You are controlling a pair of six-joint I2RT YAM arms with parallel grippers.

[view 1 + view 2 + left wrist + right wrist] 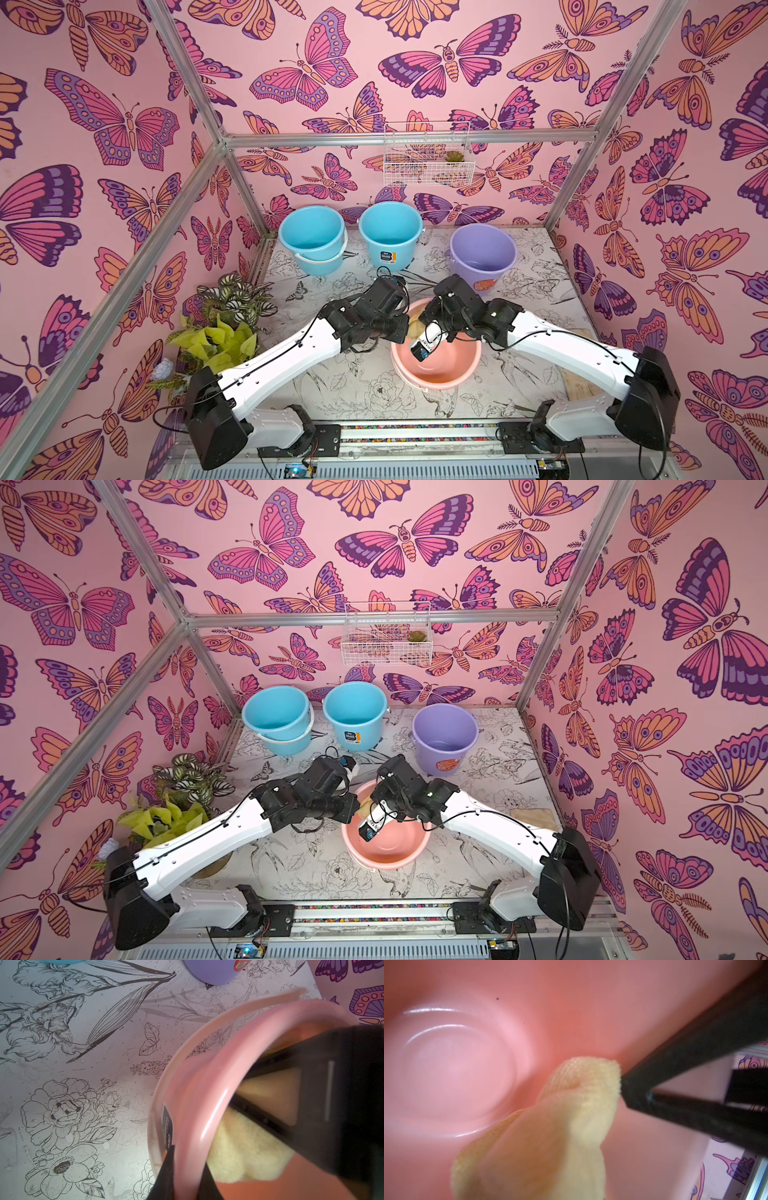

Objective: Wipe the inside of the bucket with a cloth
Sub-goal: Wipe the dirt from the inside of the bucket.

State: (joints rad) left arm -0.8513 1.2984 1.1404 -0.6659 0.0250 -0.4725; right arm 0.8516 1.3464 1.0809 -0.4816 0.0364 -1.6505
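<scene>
Standing upright at the far right of the flower-printed table top (pixel 353 386), the lavender-purple round plastic bucket (pixel 482 253) is seen in both top views with its orange sticker (pixel 485 285) turned toward the near side. It is touched by neither claw and is set well apart from both, farther back and to their right. Nothing can be made out inside it.

Both arms are brought together over the salmon-pink round plastic bucket (pixel 436 380), which is placed near the middle of the table, nearer than the lavender one and to its left. The left claw (pixel 188 1157) is clamped on the pink bucket's rim on its left side, with one black finger outside the wall and one inside it.

The soft pale-yellow towel-like cloth (pixel 560 1126) is found inside the pink bucket. The right claw (pixel 626 1086) is closed on an upper fold of it, with the tips pinched together at the cloth's edge close against the pink inner wall. From that pinch the rest of the cloth hangs loose toward the bucket's floor. In a top view only a small yellow strip of the cloth (pixel 365 808) is visible between the two wrists.

Two sky-blue round plastic buckets (pixel 311 237) (pixel 390 232) are lined up along the far edge, left of the lavender one.
</scene>
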